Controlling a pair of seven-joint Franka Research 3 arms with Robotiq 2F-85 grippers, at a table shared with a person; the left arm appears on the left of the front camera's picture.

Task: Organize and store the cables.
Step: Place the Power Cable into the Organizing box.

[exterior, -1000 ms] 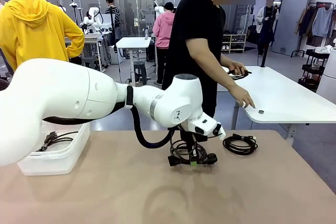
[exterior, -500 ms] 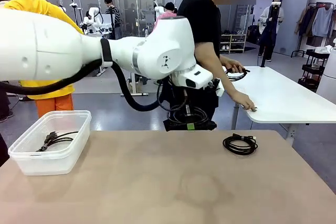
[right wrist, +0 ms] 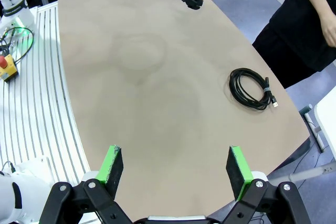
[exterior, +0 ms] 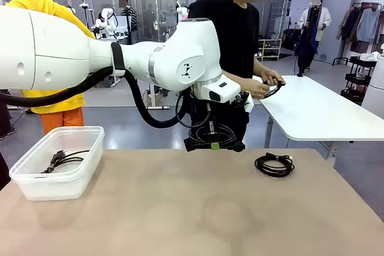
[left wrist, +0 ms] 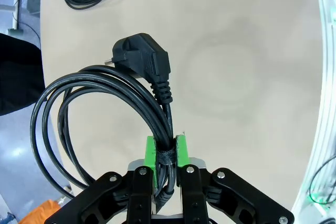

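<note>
Two tools are showing: the left tool (exterior: 214, 145), pointing down from an arm reaching over the far edge of the surface (exterior: 180, 208), is clamping a coiled cable (exterior: 213, 131) at its tie, while the right tool (right wrist: 176, 163) is standing wide open. The held coil is hanging clear of the surface, its loop spreading sideways from the pads and its plug (left wrist: 142, 59) jutting past them; another cable (exterior: 274, 165) is lying flat nearby.
</note>
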